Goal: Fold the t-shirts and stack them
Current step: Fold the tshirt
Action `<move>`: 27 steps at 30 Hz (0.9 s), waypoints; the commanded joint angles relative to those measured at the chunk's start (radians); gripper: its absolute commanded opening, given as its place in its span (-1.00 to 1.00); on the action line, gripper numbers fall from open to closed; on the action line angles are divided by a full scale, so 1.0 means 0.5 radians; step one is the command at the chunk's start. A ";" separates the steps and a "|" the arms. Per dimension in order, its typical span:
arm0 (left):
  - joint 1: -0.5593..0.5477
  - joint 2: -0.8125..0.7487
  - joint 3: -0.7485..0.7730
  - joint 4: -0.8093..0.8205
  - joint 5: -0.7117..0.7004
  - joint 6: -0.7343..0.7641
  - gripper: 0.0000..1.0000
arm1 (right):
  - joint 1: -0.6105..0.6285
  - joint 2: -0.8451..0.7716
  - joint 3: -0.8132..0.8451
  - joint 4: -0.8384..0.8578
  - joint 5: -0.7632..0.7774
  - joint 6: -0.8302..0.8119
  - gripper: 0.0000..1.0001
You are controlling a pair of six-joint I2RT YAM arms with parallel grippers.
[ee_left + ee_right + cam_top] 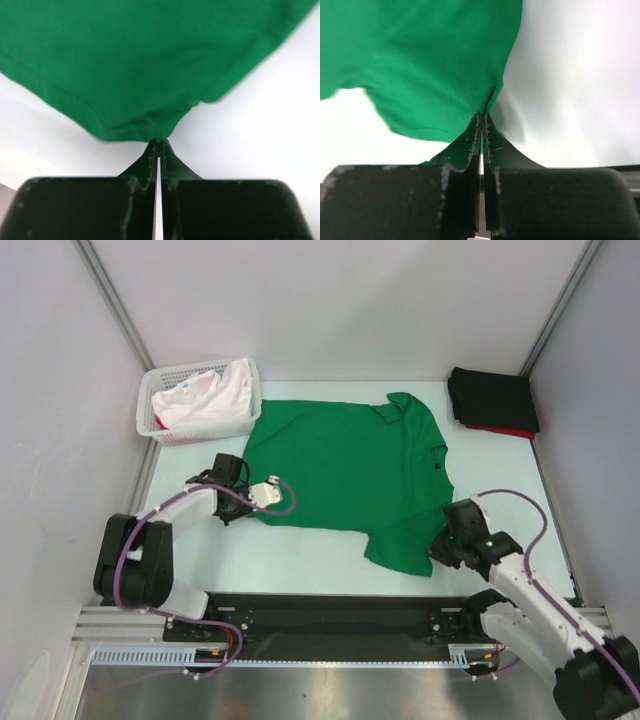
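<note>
The bright green t-shirt (350, 470) lies spread on the table, one sleeve folded in at the far edge. My left gripper (243, 502) is shut on the shirt's near left corner (145, 131). My right gripper (443, 545) is shut on the shirt's near right edge (470, 102), by the sleeve. A folded black t-shirt (492, 398) sits at the far right on top of a red one (502, 431). A white t-shirt (205, 398) lies crumpled in the basket.
A white mesh basket (197, 430) stands at the far left. Grey walls with metal posts close in the table on the left, right and back. The arm bases sit on a black rail (330, 615) at the near edge.
</note>
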 commanded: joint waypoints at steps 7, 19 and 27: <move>0.002 -0.630 -0.102 -0.697 0.202 -0.202 -0.99 | -0.194 -0.567 0.286 -0.611 0.048 0.055 -1.00; 0.005 -0.334 0.373 -0.618 0.033 -0.362 -1.00 | -0.583 0.032 0.611 0.075 -0.372 -0.641 -1.00; 0.008 0.305 0.790 -0.437 -0.175 -0.463 -0.99 | -0.777 0.903 0.798 0.781 -0.449 -1.004 -1.00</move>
